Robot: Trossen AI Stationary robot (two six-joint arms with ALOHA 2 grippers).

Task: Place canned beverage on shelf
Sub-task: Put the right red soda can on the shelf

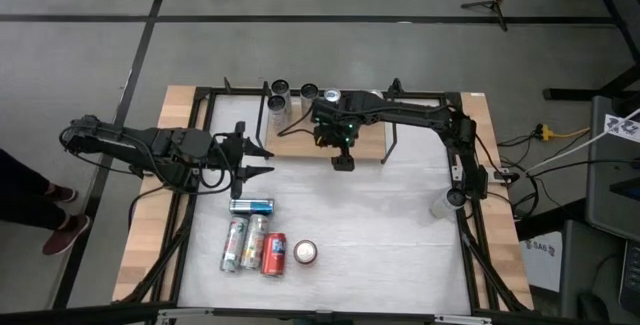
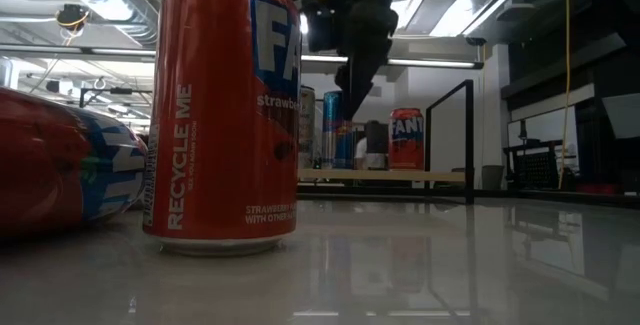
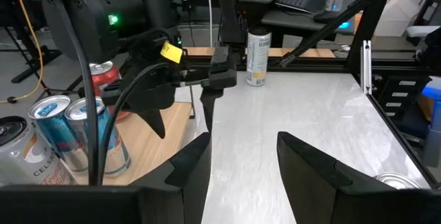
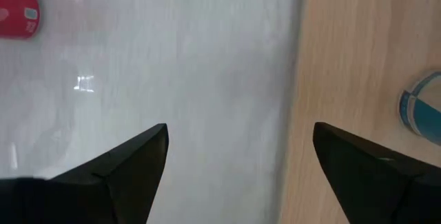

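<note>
The shelf (image 1: pixel 372 143) is a light-wood board with black rod uprights at the table's far middle. Several cans (image 1: pixel 306 93) stand along its far left part; they also show in the left wrist view (image 3: pixel 69 124). My right gripper (image 1: pixel 343 162) hangs open and empty over the shelf's near edge; the right wrist view (image 4: pixel 241 131) looks down on that edge. My left gripper (image 1: pixel 268 161) is open and empty, level above the table left of the shelf. Several cans lie or stand near the table's near left, among them a red can (image 1: pixel 274 255) and a blue lying can (image 1: pixel 252 205).
A lone pale can (image 1: pixel 445 203) stands by the table's right edge and also shows in the left wrist view (image 3: pixel 258 57). An upright can (image 1: pixel 305 253) stands beside the red one. A black frame (image 1: pixel 470 235) runs round the tabletop. White tabletop lies bare between the shelf and the cans.
</note>
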